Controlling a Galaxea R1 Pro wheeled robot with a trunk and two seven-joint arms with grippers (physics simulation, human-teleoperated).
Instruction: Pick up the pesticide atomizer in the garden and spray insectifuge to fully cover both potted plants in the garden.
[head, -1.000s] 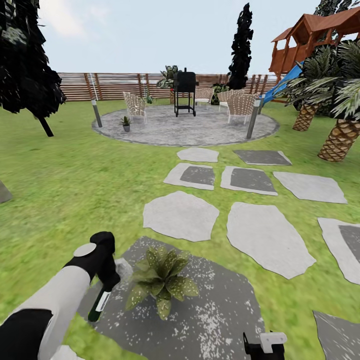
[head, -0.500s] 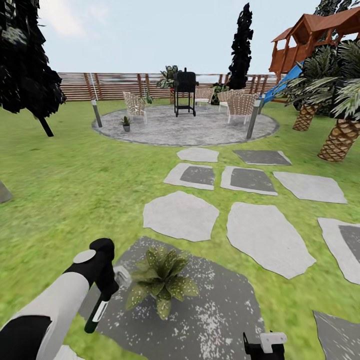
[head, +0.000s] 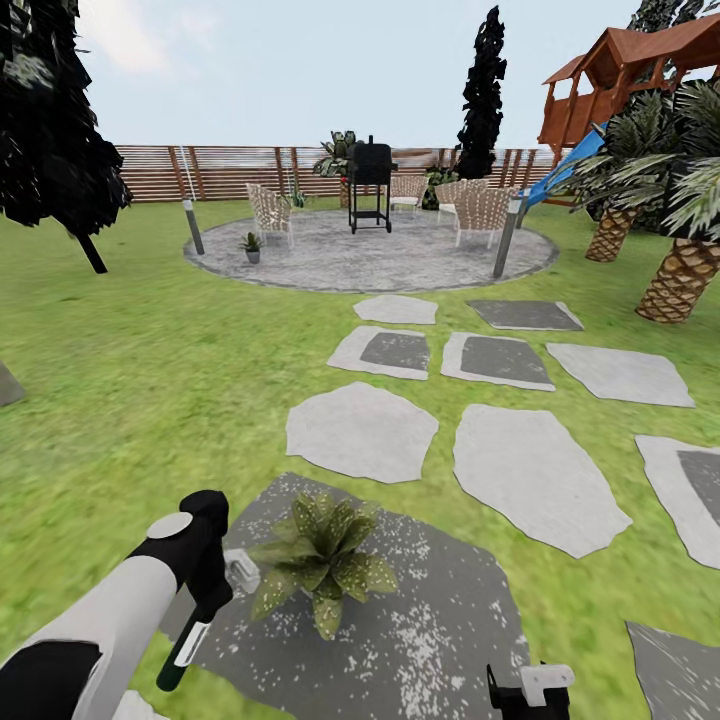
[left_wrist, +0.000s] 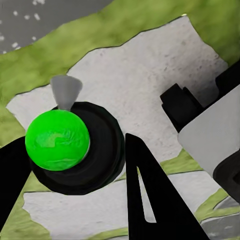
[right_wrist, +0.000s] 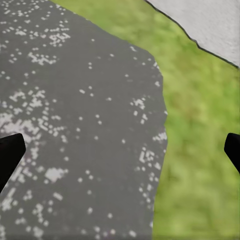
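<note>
The pesticide atomizer (head: 184, 645), a slim dark green bottle with a white label strip, hangs tilted from my left gripper (head: 212, 592), which is shut on its neck. The near potted plant (head: 322, 560) is a leafy rosette just to the right on a dark stepping stone (head: 430, 620) flecked with white specks. The left wrist view has the bottle's bright green round end (left_wrist: 57, 140) between the black fingers (left_wrist: 147, 195). A second potted plant (head: 251, 246) stands far off on the round patio. My right gripper (right_wrist: 120, 152) is open over the speckled stone.
Pale stepping stones (head: 362, 430) lead across the lawn to the round paved patio (head: 380, 262) with wicker chairs, a black grill (head: 370, 185) and two bollard lamps. Palms (head: 685, 270) stand at the right, a dark tree (head: 50, 130) at the left, and a slatted fence behind.
My left gripper has sunk a little lower and nearer to me with the atomizer, and the bottle's base has swung down and left. The right arm has not moved.
</note>
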